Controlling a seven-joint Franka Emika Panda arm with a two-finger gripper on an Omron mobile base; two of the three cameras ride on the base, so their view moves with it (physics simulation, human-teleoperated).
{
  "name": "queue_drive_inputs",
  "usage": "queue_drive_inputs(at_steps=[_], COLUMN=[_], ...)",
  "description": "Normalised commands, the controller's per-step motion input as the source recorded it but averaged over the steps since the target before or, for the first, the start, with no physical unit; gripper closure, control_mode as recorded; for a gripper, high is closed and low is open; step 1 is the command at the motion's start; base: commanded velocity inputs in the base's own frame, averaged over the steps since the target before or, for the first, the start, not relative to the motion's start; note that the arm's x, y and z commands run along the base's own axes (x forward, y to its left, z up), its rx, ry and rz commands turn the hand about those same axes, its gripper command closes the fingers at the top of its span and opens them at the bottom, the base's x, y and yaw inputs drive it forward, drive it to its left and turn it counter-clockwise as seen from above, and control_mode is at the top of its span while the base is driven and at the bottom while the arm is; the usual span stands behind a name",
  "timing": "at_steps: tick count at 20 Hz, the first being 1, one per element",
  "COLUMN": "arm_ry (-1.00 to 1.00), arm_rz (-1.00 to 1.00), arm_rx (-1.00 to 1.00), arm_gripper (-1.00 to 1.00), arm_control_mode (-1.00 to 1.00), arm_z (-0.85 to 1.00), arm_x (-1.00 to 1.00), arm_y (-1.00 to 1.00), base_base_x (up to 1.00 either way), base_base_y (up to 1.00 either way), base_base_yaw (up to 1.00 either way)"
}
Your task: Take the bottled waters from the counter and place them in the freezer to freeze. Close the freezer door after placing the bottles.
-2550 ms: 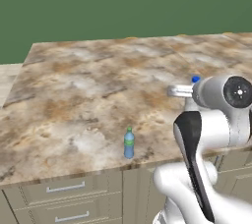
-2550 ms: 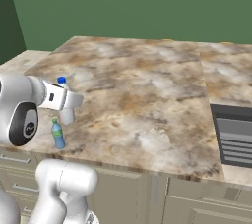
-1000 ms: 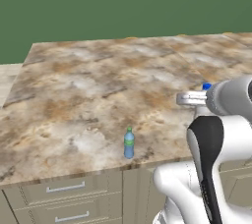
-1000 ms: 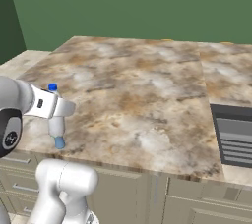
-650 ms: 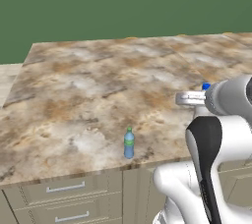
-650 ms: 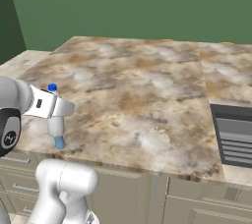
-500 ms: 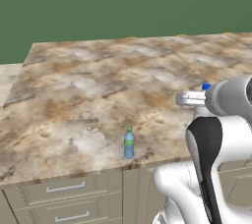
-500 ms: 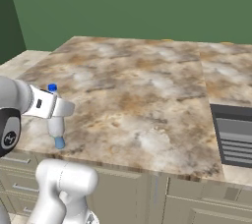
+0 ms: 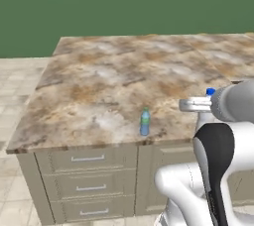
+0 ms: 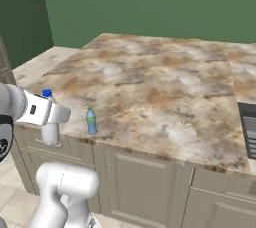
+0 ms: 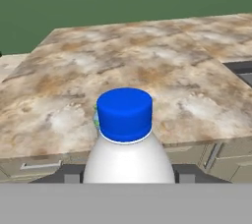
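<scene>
The blue-capped bottle (image 11: 127, 142) stands upright, gripped between the claw's (image 11: 127, 173) two fingers.

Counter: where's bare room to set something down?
Most of the counter is bare: the whole back half up to the green wall, and the middle stretch toward the dark inset. The only crowded spot is the front edge, where the green-capped bottle stands.

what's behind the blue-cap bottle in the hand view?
Behind the blue-cap bottle, a sliver of the green-cap bottle peeks out at its left; the rest is covered. Beyond lies the counter.
</scene>
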Motion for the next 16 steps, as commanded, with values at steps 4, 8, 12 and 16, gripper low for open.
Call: queue_drive_inputs(at_steps=[4,8,12,16], arm_ry=[0.0,0.0,0.0,0.0], arm_rz=[0.0,0.0,0.0,0.0], arm_rx=[0.0,0.0,0.0,0.0], arm_gripper=[1.0,1.0,1.0,1.0], arm_control_mode=[1.0,1.0,1.0,1.0], arm_z=[0.0,0.0,0.0,0.0], arm_x=[0.0,0.0,0.0,0.0], arm_y=[0.0,0.0,0.0,0.0], base_base_x=[-0.5,-0.42,-0.21,-0.07], base_base_y=[0.78,0.89,0.96,0.97], base_base_yaw=[0.43,0.47,0.51,0.45])
